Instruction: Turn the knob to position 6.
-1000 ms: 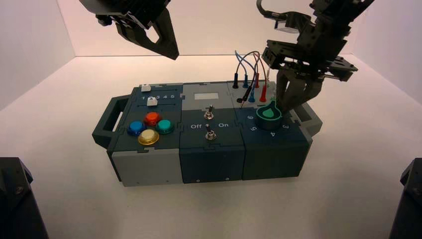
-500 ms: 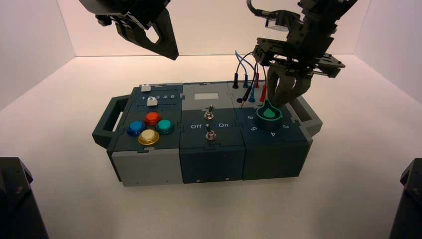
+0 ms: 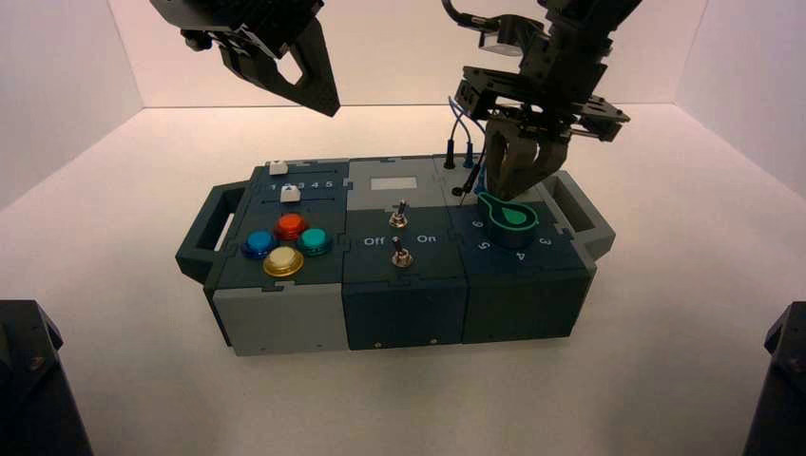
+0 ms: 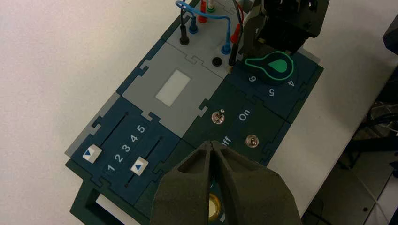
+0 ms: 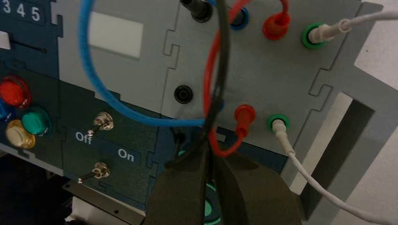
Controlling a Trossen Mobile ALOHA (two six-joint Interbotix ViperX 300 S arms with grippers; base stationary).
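The dark green knob [image 3: 511, 215] sits on the box's right blue panel, and it also shows in the left wrist view [image 4: 280, 66]. Its pointer arm reaches toward the box's left. The arm's tip lies close by the white digit 6 [image 3: 477, 224], a little to the wire-socket side of it in the left wrist view [image 4: 252, 78]. My right gripper [image 3: 514, 183] is shut and hangs just behind and above the knob, among the wires. Only a green sliver of the knob [image 5: 208, 206] shows between its fingers in the right wrist view. My left gripper [image 3: 326, 99] is shut and empty, high above the box's back left.
Red, blue, black and white wires [image 5: 213, 117] plug into the grey panel right by the right gripper. Two metal toggle switches [image 3: 401, 217] stand on the middle panel. Coloured push buttons [image 3: 285, 242] and two sliders [image 4: 115, 159] are on the left panel. Handles [image 3: 577, 204] stick out at both ends.
The right gripper has swept left. The knob's pointer has turned from pointing toward the box's back to pointing left, near the 6. The left arm has not moved.
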